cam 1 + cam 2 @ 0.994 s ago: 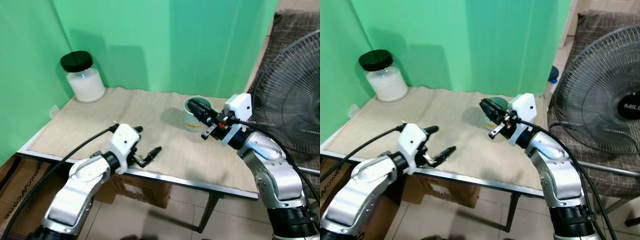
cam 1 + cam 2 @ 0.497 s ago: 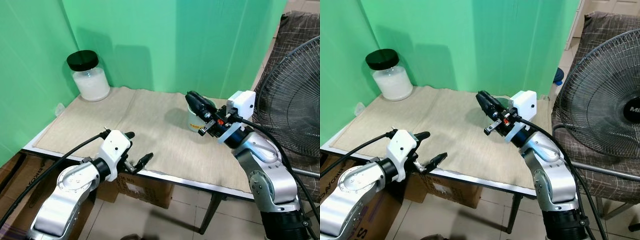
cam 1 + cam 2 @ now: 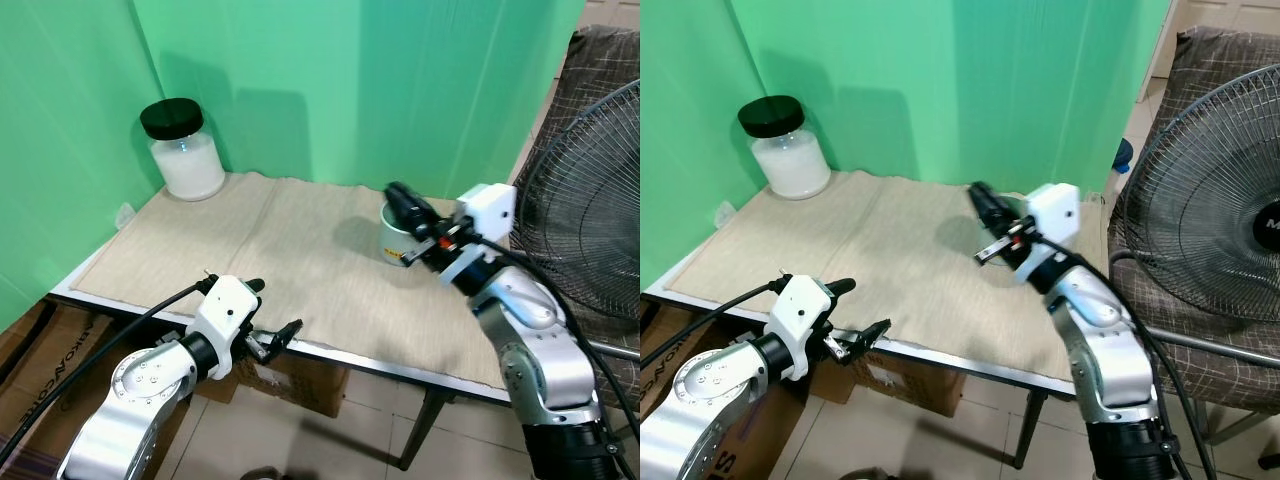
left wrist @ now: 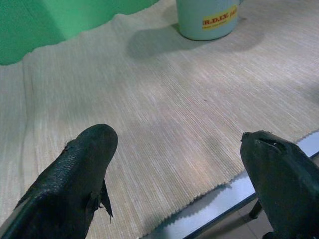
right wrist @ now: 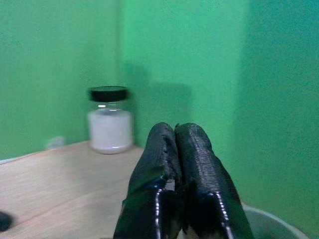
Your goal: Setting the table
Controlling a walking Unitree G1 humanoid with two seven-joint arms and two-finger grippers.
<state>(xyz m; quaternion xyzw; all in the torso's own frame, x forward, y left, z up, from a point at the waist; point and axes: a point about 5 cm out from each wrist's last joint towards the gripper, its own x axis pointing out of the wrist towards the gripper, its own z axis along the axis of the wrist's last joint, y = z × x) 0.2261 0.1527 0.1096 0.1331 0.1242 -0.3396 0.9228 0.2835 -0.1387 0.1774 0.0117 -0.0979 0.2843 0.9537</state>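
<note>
While my left arm reaches forward at the near-left edge of the surface (image 3: 330, 350), my left hand (image 3: 272, 316) hovers over that front rim with its two black fingers (image 4: 75, 184) spread wide apart, gripping nothing.

Item: surface, covered by a beige woven mat (image 3: 290, 250) whose frayed front edge stops just short of the metal rim; green backdrop (image 3: 350, 80) behind and to the left.

Item: jar (image 3: 184, 150), clear glass, white contents, black lid; stands upright at the far-left corner of the mat, well apart from both hands.

Item: cup (image 3: 397, 238), pale green with a yellow label (image 4: 219, 20); stands upright on the right part of the mat, toward the back. It lies well apart from my left hand, ahead of it and to the right.

Item: right arm, bent at the elbow, forearm raised over the right side of the surface. My right hand (image 3: 402, 201) points toward the backdrop, fingers (image 5: 199, 169) pressed together with nothing between them. Its tips sit well above the cup's rim (image 5: 269, 221); they do not touch it.

Item: standing fan (image 3: 590, 200), wire grille, beside the surface on the right, with a chair under a checked brown cover (image 3: 600, 60) behind it.

Item: cardboard boxes (image 3: 40, 350) on the floor below the left edge.
</note>
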